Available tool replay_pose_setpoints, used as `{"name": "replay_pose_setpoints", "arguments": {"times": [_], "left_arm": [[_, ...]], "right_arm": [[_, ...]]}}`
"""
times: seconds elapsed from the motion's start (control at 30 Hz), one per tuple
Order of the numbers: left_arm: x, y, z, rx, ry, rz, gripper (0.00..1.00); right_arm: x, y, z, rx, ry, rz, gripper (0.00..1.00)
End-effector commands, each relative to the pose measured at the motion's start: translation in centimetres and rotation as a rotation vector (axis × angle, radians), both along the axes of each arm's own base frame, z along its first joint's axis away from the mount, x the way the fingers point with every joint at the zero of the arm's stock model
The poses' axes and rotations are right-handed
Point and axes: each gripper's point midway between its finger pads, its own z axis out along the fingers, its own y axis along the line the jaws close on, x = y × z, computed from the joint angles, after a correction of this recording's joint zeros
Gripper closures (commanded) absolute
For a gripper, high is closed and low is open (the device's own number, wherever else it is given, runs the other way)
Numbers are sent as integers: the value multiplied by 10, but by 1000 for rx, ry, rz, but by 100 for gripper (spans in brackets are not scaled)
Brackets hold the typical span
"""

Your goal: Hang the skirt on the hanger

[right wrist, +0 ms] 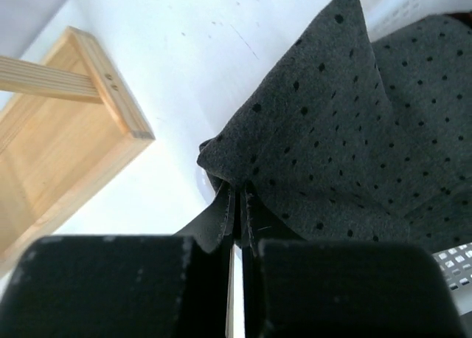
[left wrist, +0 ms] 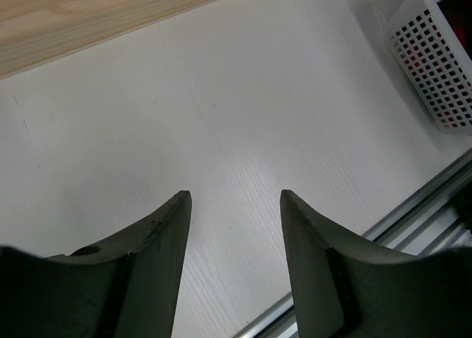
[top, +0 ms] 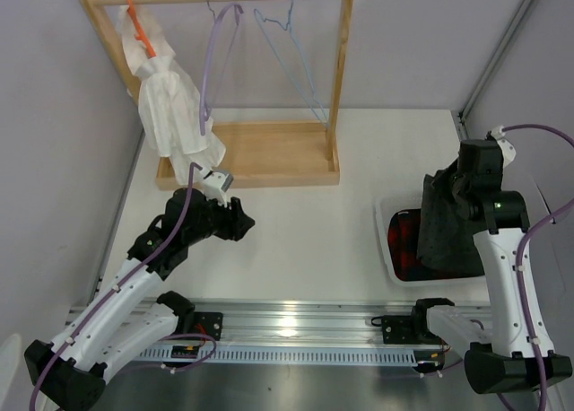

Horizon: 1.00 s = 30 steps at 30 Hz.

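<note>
We see a white table [top: 305, 222] closed in by pale grey walls [top: 413, 43]. The right gripper [right wrist: 237, 199] has its fingers pressed together on a corner of the skirt [right wrist: 339, 131], which hangs down over the white basket [top: 384, 242] at the right side. The left gripper [left wrist: 234, 201] stands with its fingers apart, well above the table. The hanger [top: 293, 61] hangs on the wooden rack [top: 269, 155] at the far edge.

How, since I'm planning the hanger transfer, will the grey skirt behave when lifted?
Probably floppy: the skirt folds and drapes where the right gripper pinches it. Likely light, since that one small pinch seems to carry it. Its matte, felt-like cloth probably won't slip easily.
</note>
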Motion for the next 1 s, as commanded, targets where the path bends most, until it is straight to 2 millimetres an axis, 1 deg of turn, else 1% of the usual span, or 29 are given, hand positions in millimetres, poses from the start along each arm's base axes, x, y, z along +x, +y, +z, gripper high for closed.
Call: {"name": "replay_pose_setpoints", "arguments": {"times": [0.0, 0.03, 0.07, 0.13, 0.17, 0.2, 0.23, 0.27, 0.3, 0.37, 0.4, 0.43, 0.47, 0.5, 0.53, 0.57, 0.6, 0.63, 0.7, 0.73, 0.77, 0.8, 0.83, 0.87, 0.9, 0.97], "left_arm": [[-1, -6, 8, -25, -32, -28, 43], [-1, -6, 9, -28, -36, -28, 43], [0, -6, 10, -28, -39, -27, 43], [0, -6, 9, -27, -36, -27, 43], [1, -6, 10, -29, -36, -26, 43], [1, -7, 11, -31, -39, -27, 43], [1, -7, 9, -29, -36, -27, 43], [1, -7, 10, -31, -39, -27, 43], [2, -7, 11, -32, -42, -26, 43], [2, -7, 10, -30, -40, -25, 43], [2, -6, 10, -28, -40, -22, 43], [2, -6, 11, -30, -43, -22, 43], [2, -6, 12, -31, -47, -21, 43], [2, -6, 13, -32, -49, -19, 43], [3, -5, 15, -34, -55, -16, 43], [2, -5, 15, -35, -59, -16, 43], [2, -4, 16, -34, -63, -10, 43], [2, -4, 17, -35, -66, -10, 43], [2, -3, 20, -36, -76, -5, 43], [2, -2, 21, -37, -81, -1, 43], [3, 1, 21, -32, -85, 15, 43], [3, 3, 24, -32, -94, 21, 43], [4, 5, 25, -28, -101, 32, 43], [5, 9, 26, -19, -105, 52, 43], [4, 12, 30, -16, -118, 64, 42], [6, 18, 33, -3, -124, 98, 42]], "right_arm": [[7, 15, 40, 8, -101, 71, 100], [9, 17, 44, 0, -105, 77, 100], [9, 26, 54, -2, -124, 108, 100], [13, 37, 60, -11, -124, 136, 100], [14, 48, 64, -20, -130, 167, 100], [15, 55, 76, -18, -156, 185, 100], [19, 64, 75, -24, -141, 207, 100], [17, 79, 78, -37, -143, 248, 100], [18, 88, 89, -39, -165, 267, 100], [20, 106, 90, -64, -155, 303, 100], [15, 125, 98, -60, -171, 358, 100], [18, 137, 92, -75, -146, 383, 100], [17, 147, 92, -85, -143, 405, 100], [13, 163, 91, -103, -141, 443, 100], [13, 171, 92, -112, -143, 459, 100], [16, 183, 84, -132, -121, 478, 100], [11, 198, 83, -142, -121, 515, 100], [11, 207, 82, -145, -120, 533, 100], [12, 228, 69, -166, -96, 571, 100], [7, 242, 65, -168, -90, 603, 100], [7, 249, 61, -170, -83, 613, 100], [10, 262, 51, -176, -67, 627, 100], [10, 269, 45, -176, -60, 639, 100], [8, 279, 38, -167, -46, 664, 100], [13, 292, 28, -163, -37, 680, 100], [12, 312, 15, -153, -18, 723, 100]]}}
